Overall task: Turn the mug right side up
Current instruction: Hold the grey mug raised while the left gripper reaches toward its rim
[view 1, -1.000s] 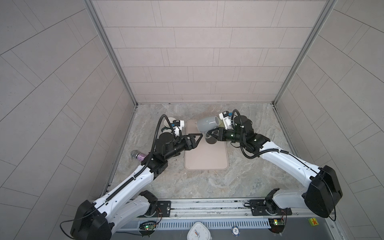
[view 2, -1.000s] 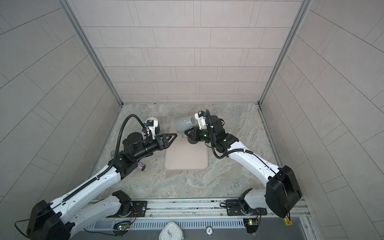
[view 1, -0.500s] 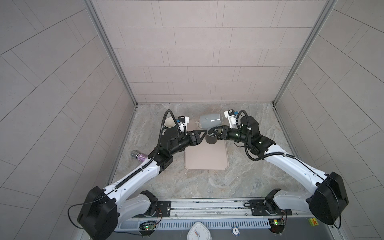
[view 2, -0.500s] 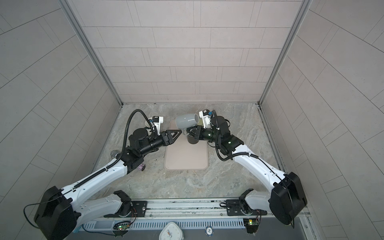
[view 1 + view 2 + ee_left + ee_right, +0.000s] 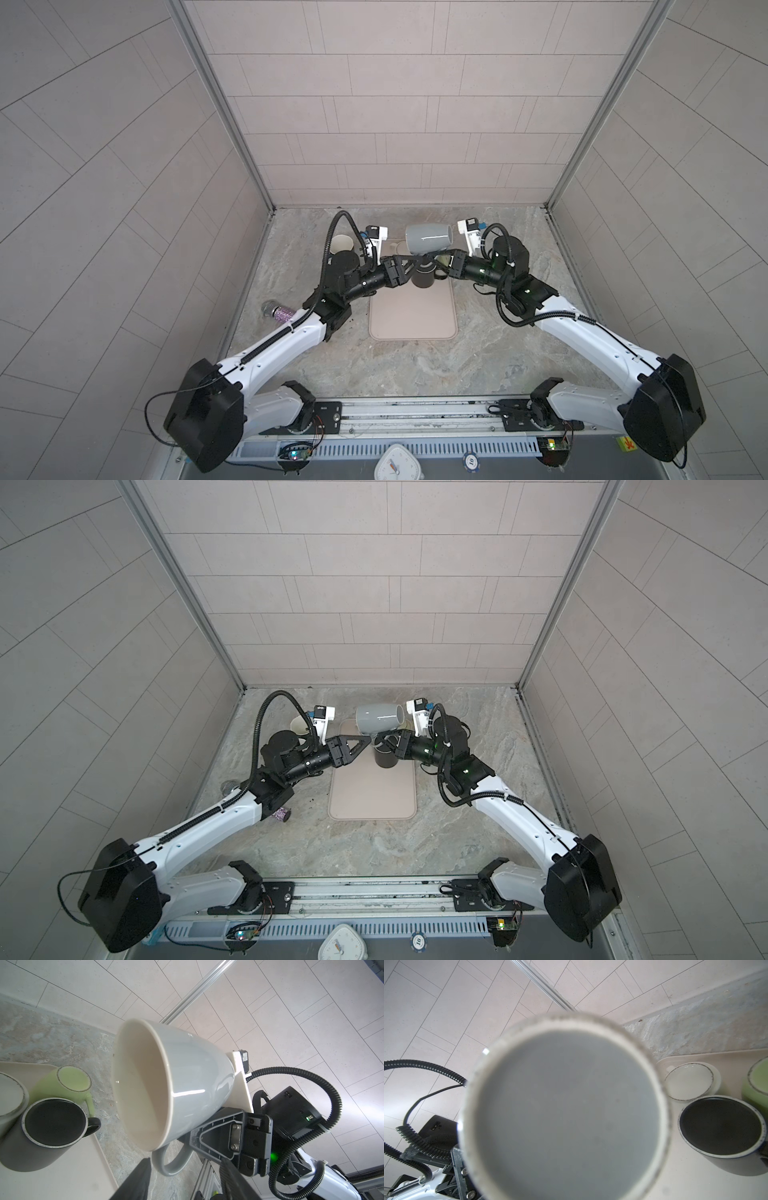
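Grey mug [image 5: 428, 237]: aloft on its side near the far end of the tray [image 5: 411, 316], handle down, pinched in the closed right gripper [image 5: 439, 259]. Its blurred base blocks most of the right wrist view.
Left gripper [image 5: 414, 262]: jaws parted either side of the handle, fingers [image 5: 141, 1178] cropped.
Black mug [image 5: 423, 277]: partly hidden.
Marble tabletop [image 5: 415, 365]; tiled walls [image 5: 395, 104].

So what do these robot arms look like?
Twins: the left arm and right arm have white shells, black joints and black shoulder housings. A ribbed black cable loops over each wrist. The left gripper and right gripper are black with triangular cut-out fingers.
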`<state>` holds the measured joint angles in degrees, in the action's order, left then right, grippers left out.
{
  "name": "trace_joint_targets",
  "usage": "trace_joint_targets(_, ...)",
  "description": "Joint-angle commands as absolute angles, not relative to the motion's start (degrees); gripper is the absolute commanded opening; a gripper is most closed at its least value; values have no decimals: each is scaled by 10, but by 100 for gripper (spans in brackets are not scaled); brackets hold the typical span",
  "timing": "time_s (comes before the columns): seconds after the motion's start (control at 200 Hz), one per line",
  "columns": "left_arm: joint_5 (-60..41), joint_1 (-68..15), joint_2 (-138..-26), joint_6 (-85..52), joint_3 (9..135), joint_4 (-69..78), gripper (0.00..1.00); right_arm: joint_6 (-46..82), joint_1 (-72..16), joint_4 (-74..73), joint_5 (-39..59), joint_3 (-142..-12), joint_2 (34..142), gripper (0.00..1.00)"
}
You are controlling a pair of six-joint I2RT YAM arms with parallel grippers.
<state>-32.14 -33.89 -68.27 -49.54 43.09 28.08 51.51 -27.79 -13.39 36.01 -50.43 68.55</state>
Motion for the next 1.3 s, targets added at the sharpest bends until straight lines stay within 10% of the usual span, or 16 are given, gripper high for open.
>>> trace_joint_targets(0.0, -343, -341, -691, -495, 455, 309, 57, 533, -276, -220, 376, -513, 667, 0)
trace_joint_targets(1.296, -424, -305, -738, -477, 509, 301, 42, 539, -274, -253, 403, -500, 660, 0)
